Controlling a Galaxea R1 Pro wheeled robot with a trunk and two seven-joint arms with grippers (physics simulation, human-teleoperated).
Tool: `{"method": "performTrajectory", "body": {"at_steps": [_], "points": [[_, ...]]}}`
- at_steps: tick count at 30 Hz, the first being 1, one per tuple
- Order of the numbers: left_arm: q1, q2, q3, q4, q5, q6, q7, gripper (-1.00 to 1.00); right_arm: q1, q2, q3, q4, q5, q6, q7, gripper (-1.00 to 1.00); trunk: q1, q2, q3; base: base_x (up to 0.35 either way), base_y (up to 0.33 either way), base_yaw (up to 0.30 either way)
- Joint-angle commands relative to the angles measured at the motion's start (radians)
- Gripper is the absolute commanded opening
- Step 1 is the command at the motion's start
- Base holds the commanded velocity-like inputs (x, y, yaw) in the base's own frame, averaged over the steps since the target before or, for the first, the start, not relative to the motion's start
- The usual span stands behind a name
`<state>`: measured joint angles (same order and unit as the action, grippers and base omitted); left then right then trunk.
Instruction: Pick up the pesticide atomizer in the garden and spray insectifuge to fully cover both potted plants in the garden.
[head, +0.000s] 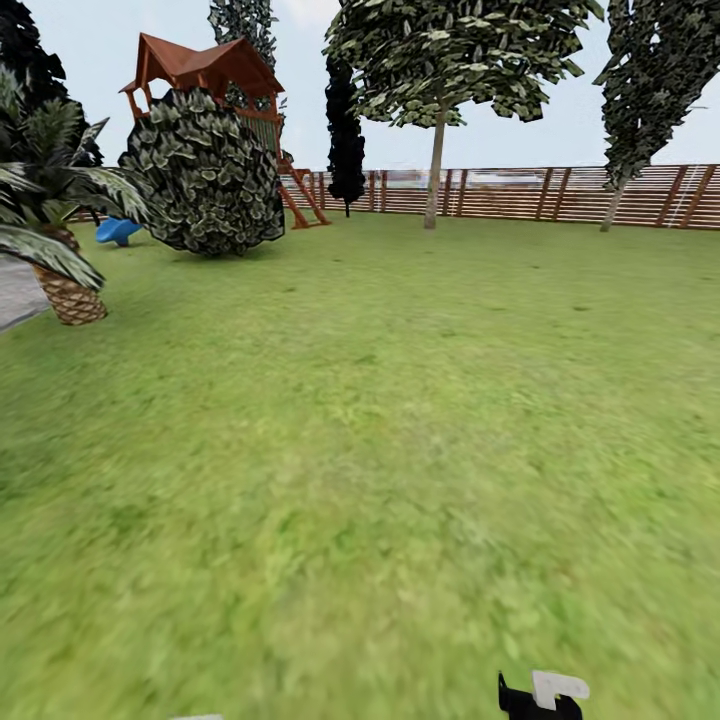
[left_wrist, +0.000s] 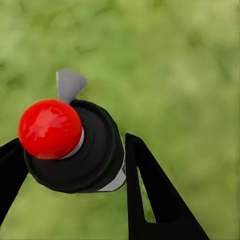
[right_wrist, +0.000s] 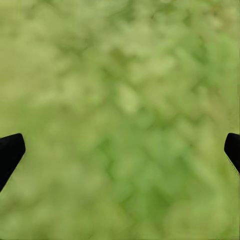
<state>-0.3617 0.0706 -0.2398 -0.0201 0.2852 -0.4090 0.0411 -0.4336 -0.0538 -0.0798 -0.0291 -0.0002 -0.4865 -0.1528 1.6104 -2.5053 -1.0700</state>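
**Sprayer held over the grass**

Nearest of all, in the left wrist view, the left gripper (left_wrist: 70, 165) has its two black fingers (left_wrist: 150, 195) squeezed against the pesticide atomizer (left_wrist: 85, 150). One finger is on each side of it. We look at the sprayer from its top end. It has a round dark body, a shiny red ball on top and a small grey nozzle (left_wrist: 69, 84) poking out past the ball. A bit of white shows at its side. Blurry green grass lies behind it.

In the right wrist view, the right gripper (right_wrist: 120, 150) has its black fingertips (right_wrist: 10, 150) far apart at the two edges of the picture. Nothing is between them, just blurry lawn (right_wrist: 125, 100).

In the head view, a small black and white part (head: 545, 695) peeks up at the near edge, to the right. I cannot tell what it is.

The garden (head: 380, 420) spreads out from there as a wide green lawn. On the left stands a palm (head: 55, 250) with a scaly trunk, beside a strip of grey paving (head: 15, 290). Farther off on the left is a big round bush (head: 210, 175). Behind it is a wooden play tower with a red-brown roof (head: 205, 65), and a blue thing (head: 118, 230) lies near the bush.

Farthest away, a brown slatted fence (head: 520, 190) runs along the back. A tree with a pale trunk (head: 437, 150) stands in front of it, with darker trees on both sides.
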Motion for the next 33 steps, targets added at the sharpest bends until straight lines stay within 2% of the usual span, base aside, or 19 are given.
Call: {"method": "performTrajectory", "body": {"at_steps": [1,33], "points": [[0.000,0.000,-0.009,0.000,0.005,-0.002,0.004,-1.00,-0.001,0.000,-0.007,0.001,0.000,-0.004,0.003,1.00,0.000,0.000,-0.001,0.337,0.000,0.000],[0.000,0.000,-0.009,0.000,0.005,-0.003,0.004,-1.00,-0.001,0.000,-0.007,0.001,0.000,-0.004,0.003,1.00,0.000,0.000,-0.001,0.337,0.000,0.000]]}}
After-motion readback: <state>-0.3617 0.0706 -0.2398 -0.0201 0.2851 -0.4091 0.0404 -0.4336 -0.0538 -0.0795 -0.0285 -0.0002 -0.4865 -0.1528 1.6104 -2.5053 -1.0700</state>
